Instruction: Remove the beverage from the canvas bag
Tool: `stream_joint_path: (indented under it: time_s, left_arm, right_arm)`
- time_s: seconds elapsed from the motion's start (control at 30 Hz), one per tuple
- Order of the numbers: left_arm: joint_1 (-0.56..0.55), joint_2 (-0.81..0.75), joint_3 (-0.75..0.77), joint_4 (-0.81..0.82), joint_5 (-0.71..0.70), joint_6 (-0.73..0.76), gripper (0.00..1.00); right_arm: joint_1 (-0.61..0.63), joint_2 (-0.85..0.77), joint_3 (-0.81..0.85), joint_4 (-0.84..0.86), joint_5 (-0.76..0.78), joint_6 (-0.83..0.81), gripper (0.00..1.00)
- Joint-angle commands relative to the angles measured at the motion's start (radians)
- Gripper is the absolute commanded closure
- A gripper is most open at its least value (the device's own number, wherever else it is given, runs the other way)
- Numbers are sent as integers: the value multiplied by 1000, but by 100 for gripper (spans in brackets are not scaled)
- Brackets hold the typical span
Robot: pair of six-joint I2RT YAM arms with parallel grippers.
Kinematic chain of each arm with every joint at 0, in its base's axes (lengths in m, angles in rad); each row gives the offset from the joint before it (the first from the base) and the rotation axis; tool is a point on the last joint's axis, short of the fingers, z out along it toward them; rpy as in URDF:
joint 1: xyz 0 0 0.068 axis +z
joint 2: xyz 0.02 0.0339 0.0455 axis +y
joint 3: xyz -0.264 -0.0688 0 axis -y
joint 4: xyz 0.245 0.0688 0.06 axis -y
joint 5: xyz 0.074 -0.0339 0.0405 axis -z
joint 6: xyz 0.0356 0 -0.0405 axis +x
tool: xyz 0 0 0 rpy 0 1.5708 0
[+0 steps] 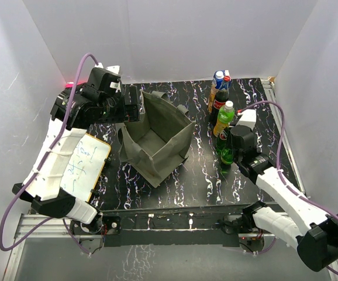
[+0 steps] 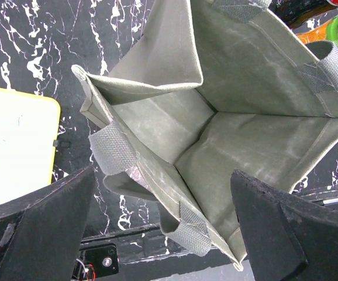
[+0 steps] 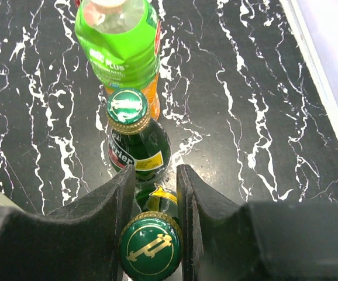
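1 olive-grey fabric canvas bag point(image 1: 157, 137); 2 green glass bottles point(image 3: 137, 146); 1 green-label orange plastic bottle point(image 3: 119, 41); 1 dark red-cap cola bottle point(image 1: 218, 104); 1 yellow-rimmed whiteboard point(image 1: 84, 164).

The canvas bag point(image 1: 157, 137) is olive-grey, the tabletop point(image 1: 204, 175) black veined with white, the whiteboard point(image 1: 84, 164) yellow-rimmed, the green glass bottle point(image 3: 151, 249) capped green edged in gold, and the orange drink bottle point(image 3: 119, 41) labelled lime green.

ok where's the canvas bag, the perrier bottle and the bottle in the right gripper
canvas bag point(image 2: 262, 146), left wrist view, inside wall
perrier bottle point(image 3: 147, 139), right wrist view, green glass shoulder
gripped green bottle point(image 3: 151, 252), right wrist view, its cap
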Motion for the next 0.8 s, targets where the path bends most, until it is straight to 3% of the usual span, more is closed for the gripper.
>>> stream_joint_path:
  time_s: [0.0, 0.53, 0.77]
  left_arm:
    - [3, -13, 57, 3, -28, 45, 3]
    - [1, -12, 67, 37, -21, 88, 3]
    - [3, -25, 53, 46, -3, 72, 3]
  right_arm:
    - [-13, -2, 26, 195, -8, 20, 92]
    - [-15, -60, -100, 248, -62, -49, 91]
    - [-15, -68, -66, 166, -109, -57, 53]
